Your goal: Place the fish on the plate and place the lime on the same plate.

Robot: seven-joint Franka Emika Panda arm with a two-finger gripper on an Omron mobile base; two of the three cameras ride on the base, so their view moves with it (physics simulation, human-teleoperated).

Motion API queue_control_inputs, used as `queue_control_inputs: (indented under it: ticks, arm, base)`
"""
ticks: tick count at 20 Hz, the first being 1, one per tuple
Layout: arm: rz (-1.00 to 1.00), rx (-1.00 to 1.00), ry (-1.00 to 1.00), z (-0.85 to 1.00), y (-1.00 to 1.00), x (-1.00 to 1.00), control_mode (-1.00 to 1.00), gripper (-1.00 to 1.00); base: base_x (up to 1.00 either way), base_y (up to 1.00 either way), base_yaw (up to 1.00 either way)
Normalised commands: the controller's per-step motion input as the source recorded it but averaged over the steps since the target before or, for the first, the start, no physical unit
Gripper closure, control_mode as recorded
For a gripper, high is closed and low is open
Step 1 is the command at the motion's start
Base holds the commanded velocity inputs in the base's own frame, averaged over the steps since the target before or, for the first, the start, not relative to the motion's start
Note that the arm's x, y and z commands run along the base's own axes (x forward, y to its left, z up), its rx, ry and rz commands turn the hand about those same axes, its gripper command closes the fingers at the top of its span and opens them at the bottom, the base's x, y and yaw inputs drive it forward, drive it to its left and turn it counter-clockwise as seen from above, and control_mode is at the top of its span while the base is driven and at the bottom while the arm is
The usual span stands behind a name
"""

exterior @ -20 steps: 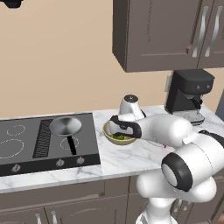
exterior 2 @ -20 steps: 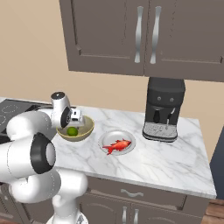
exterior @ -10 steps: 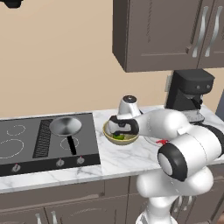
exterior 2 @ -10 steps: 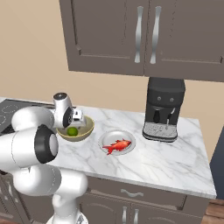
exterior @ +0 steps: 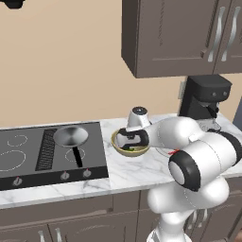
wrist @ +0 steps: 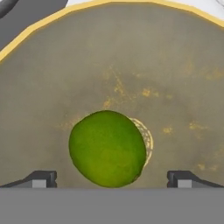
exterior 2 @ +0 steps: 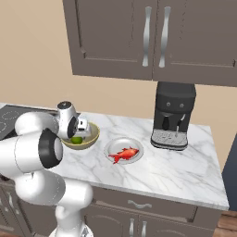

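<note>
Hand (wrist: pixel 112 178): released, fingertips spread either side of the lime (wrist: pixel 107 148), inside the tan bowl (exterior 2: pixel 91 138). Lime: on bowl floor. Fish (exterior 2: pixel 123 155): on the plate (exterior 2: pixel 112 147), mid-desk, just beside the bowl. Coffee machine (exterior 2: pixel 173 115): desk's back edge.

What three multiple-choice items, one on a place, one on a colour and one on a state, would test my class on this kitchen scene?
1. Where is the lime?
A. in the tan bowl
B. on the plate
C. in the frying pan

2. What colour is the fish?
A. green
B. red-orange
C. grey

3. How does the gripper stand?
A. shut on the fish
B. shut and bare
C. open, a fingertip either side of the lime

Answers:
1. A, since the hand view shows the lime on the bowl's floor.
2. B, as it lies bright on the plate.
3. C, since the tips stand wide apart.
</note>
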Motion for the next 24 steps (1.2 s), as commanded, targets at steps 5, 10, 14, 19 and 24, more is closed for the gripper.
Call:
queue_control_inputs:
  ticks: [5, 10, 14, 19, 24]
  arm:
    - [0.0, 0.0, 0.0, 0.0, 0.0, 0.09, -1.0, -1.0]
    - [0.0, 0.0, 0.0, 0.0, 0.0, 0.16, -1.0, -1.0]
    - [0.0, 0.0, 0.0, -0.07, 0.0, 0.03, -1.0, -1.0]
    - [0.0, 0.0, 0.0, -0.15, 0.0, 0.0, -1.0, -1.0]
    - [0.0, 0.0, 0.0, -0.1, 0.0, 0.01, -1.0, -1.0]
  base:
    - [0.0, 0.0, 0.0]
    - [0.0, 0.0, 0.0]
    - [0.0, 0.0, 0.0]
    - [0.0, 0.0, 0.0]
    - [0.0, 0.0, 0.0]
